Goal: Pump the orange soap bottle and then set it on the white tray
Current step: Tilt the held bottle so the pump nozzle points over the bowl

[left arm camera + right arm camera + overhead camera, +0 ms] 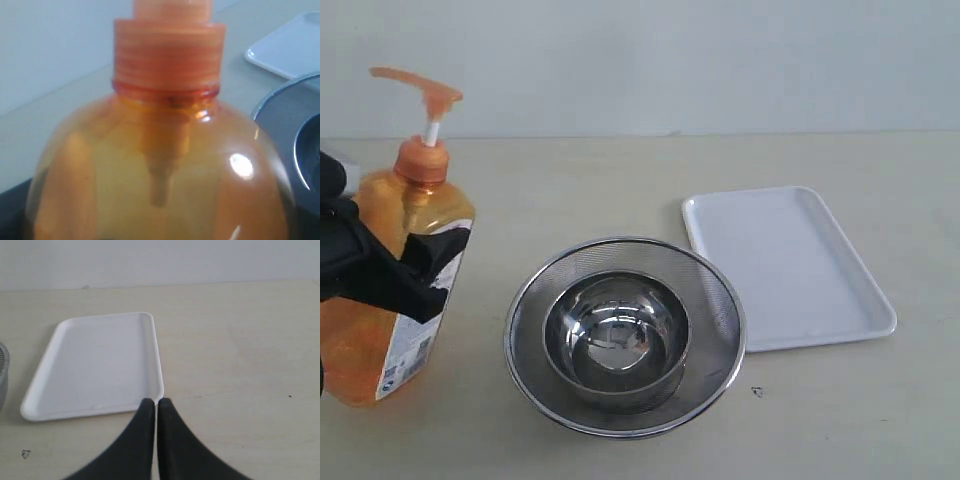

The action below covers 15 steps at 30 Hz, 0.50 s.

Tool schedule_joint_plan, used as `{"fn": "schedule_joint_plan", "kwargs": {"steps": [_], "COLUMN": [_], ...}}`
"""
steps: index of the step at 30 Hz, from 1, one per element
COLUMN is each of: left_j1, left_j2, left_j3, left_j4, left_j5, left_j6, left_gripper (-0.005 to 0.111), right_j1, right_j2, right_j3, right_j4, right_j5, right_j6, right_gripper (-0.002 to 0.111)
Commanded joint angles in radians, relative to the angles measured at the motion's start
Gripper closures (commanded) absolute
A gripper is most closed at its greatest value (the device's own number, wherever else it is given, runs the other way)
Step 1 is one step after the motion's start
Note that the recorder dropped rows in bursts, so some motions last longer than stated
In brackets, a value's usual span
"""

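On the desk (pixel 620 180) the mesh strainer (pixel 715 300) is sitting mid-scene, the white tray (pixel 790 270) is lying right of it, and the orange soap bottle (pixel 365 330) is over at the left. Left fingers (pixel 420 272) are gripping the bottle's body. Right fingers (pixel 142 440) are pressing together by a tray corner.

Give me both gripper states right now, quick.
Left gripper: closed on the tall translucent orange plastic soap bottle.
Right gripper: closed, holding nothing.
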Motion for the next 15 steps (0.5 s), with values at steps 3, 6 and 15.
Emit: {"fn": "schedule_joint_plan", "kwargs": {"steps": [3,6,15], "left_j1": [-0.035,-0.035,-0.035], "left_j2": [-0.008,-0.008,-0.008], "left_j3": [0.023,0.034,0.041], "left_j4": [0.022,0.089,0.084], "left_j5": [-0.075,-0.095,-0.175], "left_j6": [0.141,0.138,0.041], "left_gripper": [0.102,0.102,0.102], "right_j1": [-0.002,-0.002,-0.002], "right_j2": [-0.004,-0.004,-0.004], "right_j3": [0.000,0.000,0.000], "right_j4": [0.000,0.000,0.000], "right_j5": [-0.006,-0.006,-0.006], "right_j6": [-0.002,-0.002,-0.002], "right_gripper": [0.108,0.108,0.108]}}
